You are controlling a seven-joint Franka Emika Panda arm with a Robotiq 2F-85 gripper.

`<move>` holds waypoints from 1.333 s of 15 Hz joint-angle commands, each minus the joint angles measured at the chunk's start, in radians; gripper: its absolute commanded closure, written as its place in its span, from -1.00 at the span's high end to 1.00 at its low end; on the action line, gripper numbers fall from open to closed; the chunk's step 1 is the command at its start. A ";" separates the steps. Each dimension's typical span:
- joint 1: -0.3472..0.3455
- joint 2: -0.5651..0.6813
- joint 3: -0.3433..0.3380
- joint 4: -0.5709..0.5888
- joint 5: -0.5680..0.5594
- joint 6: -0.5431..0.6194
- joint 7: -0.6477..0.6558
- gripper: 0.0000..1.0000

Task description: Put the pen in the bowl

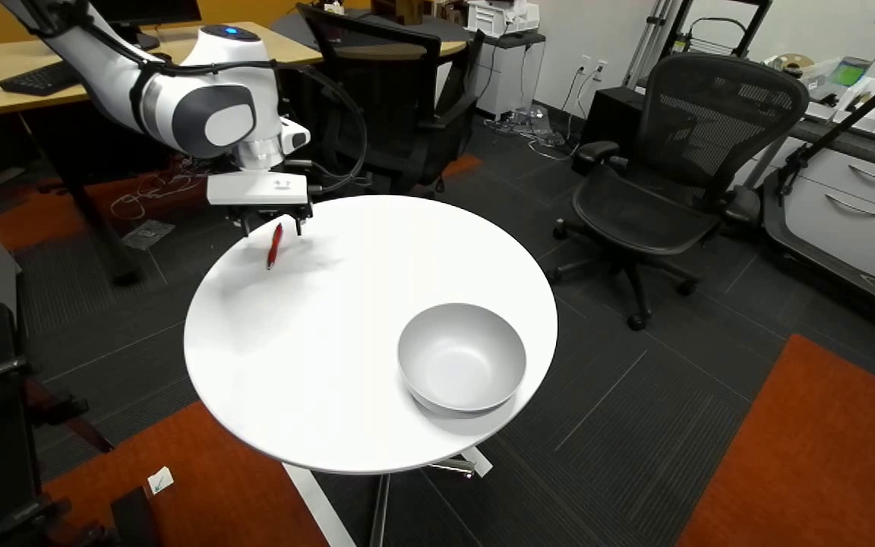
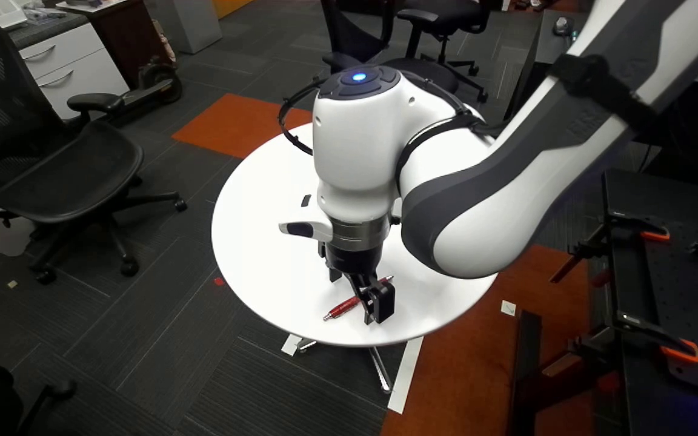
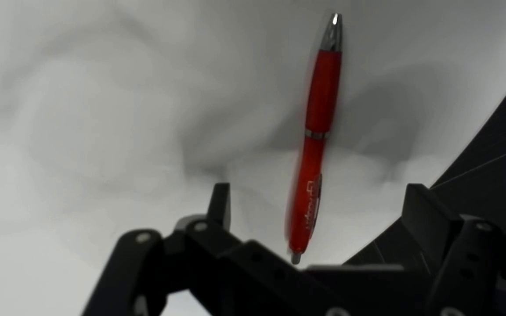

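Observation:
The red pen (image 1: 275,246) lies on the white round table near its edge, below my gripper (image 1: 273,230). In an exterior view the pen (image 2: 343,307) is partly covered by a finger of the gripper (image 2: 355,297). In the wrist view the pen (image 3: 319,105) runs lengthwise, its clip end between the spread fingers of the gripper (image 3: 316,188) and its silver tip pointing away. The gripper is open, above the pen, touching neither side of it. The light grey bowl (image 1: 460,327) stands empty on the table's far side from the gripper. The arm hides the bowl in an exterior view.
The round white table (image 1: 331,380) has its edge close beside the gripper; the dark floor (image 3: 499,175) shows past it in the wrist view. A black office chair (image 1: 658,159) stands beside the table. A black bench with orange clamps (image 2: 676,351) stands nearby.

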 commanded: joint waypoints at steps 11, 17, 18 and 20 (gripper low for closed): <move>-0.013 0.035 0.014 0.044 0.017 -0.040 -0.021 -0.59; -0.005 -0.049 -0.011 -0.019 0.008 -0.001 0.024 -0.94; -0.005 -0.075 -0.020 -0.038 0.006 0.009 0.040 -0.93; -0.017 -0.148 -0.050 -0.091 0.007 0.031 0.082 -0.93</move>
